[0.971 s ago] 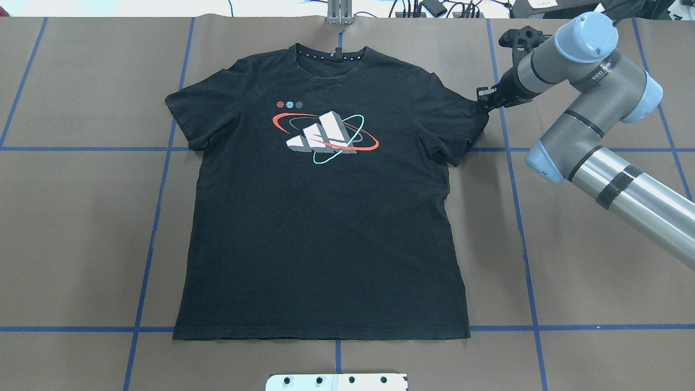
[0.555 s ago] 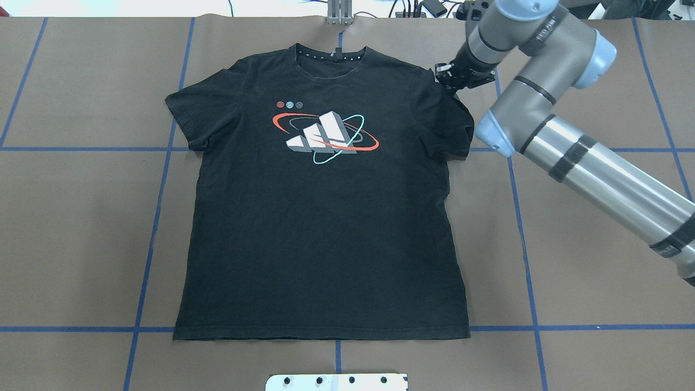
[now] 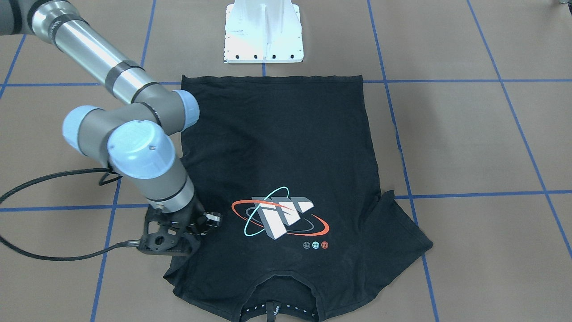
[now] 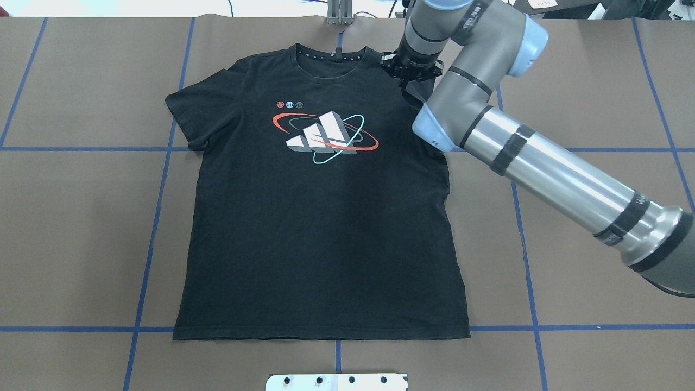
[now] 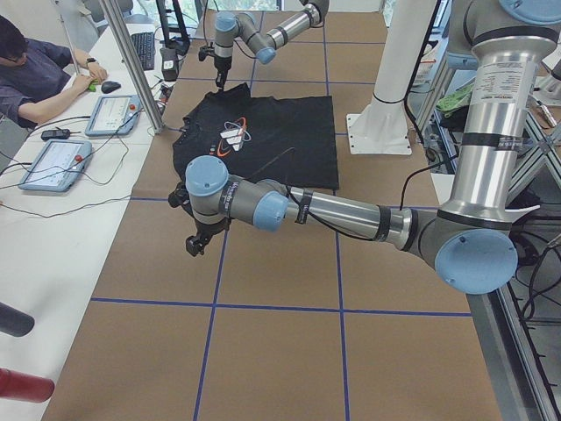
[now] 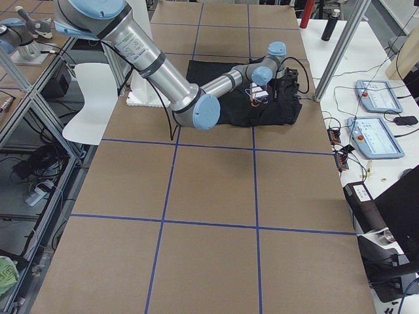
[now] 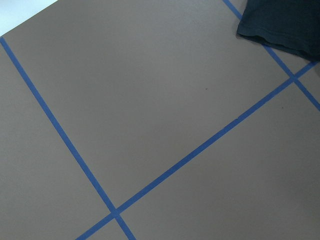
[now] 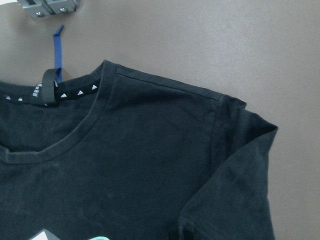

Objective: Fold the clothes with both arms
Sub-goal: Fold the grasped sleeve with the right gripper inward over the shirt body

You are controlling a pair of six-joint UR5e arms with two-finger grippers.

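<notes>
— What had changed over the last second?
— The right arm [image 4: 543,163] had swung inward. The right hand [image 3: 209,222], earlier out at the tip of the sleeve [image 8: 235,165], now hung close to the collar [image 4: 332,54], and that sleeve lay folded in over the shoulder.
— And the T-shirt [image 4: 320,228]?
— It lay flat, graphic up, in the middle of the brown surface [image 4: 597,81], which blue tape lines [image 4: 156,217] cut into squares. A white base plate [image 3: 263,31] sat just past its hem. Across from the robot, a person [image 5: 31,66] sat at a white desk [image 5: 44,237] with tablets on it.
— Was the right hand gripping?
— Yes, it was. It stood low over the folded sleeve, and its fingers were closed on the cloth. The left hand [image 5: 196,243] hung over bare surface near the other sleeve, and how far open it was could not be judged
</notes>
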